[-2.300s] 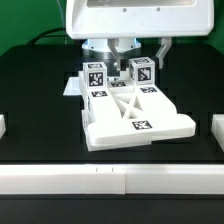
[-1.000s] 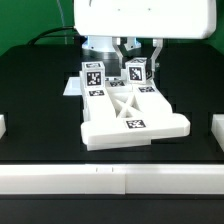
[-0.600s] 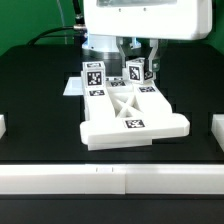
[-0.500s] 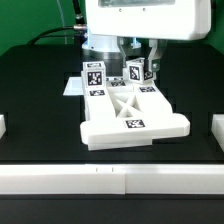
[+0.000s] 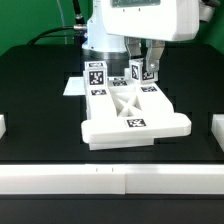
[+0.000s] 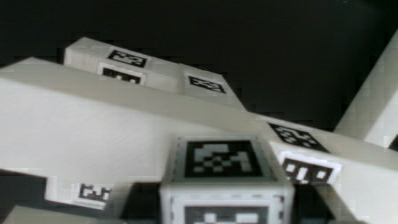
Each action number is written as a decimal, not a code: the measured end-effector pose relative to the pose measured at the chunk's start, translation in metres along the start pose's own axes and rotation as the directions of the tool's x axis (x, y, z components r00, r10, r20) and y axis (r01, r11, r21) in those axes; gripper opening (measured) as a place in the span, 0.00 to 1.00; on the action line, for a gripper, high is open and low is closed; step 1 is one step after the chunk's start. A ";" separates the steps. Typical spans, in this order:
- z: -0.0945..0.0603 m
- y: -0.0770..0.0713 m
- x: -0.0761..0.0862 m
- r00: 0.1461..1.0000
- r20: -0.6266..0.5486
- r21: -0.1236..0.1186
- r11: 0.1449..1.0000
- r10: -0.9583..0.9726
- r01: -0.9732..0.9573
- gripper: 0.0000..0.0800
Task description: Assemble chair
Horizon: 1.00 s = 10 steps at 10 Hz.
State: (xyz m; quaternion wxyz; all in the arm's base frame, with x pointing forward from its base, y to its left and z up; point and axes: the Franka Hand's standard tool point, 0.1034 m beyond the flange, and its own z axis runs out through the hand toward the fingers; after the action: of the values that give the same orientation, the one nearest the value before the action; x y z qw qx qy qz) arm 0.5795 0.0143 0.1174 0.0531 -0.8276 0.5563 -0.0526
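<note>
The chair (image 5: 128,115) lies in the middle of the black table: a chunky white slab with an X-braced frame and several square tags. A tagged post (image 5: 95,74) stands at its back, toward the exterior view's left. My gripper (image 5: 142,64) hangs over the back, toward the exterior view's right, shut on a small tagged block (image 5: 140,70) that it holds on the frame. In the wrist view the block (image 6: 222,165) sits between my dark fingers (image 6: 150,203), with the chair's tagged slabs (image 6: 107,100) beyond it.
The marker board (image 5: 70,88) lies flat behind the chair on the exterior view's left. A white rail (image 5: 110,182) runs along the table's front edge. White blocks stand at the left edge (image 5: 3,126) and the right edge (image 5: 214,130).
My gripper has turned in place with the small tagged block in it. The block has turned. The chair has shifted slightly.
</note>
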 end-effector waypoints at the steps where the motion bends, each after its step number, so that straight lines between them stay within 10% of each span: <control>1: 0.000 0.000 -0.001 0.997 0.005 0.003 0.997 0.078 -0.078 0.36; 10: 0.001 -0.004 -0.011 0.873 0.052 0.005 0.874 0.485 -0.486 0.37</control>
State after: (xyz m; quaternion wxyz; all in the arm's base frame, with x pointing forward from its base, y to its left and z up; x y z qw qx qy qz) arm 0.5788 0.0262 0.1163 0.0857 -0.6620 0.7443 -0.0220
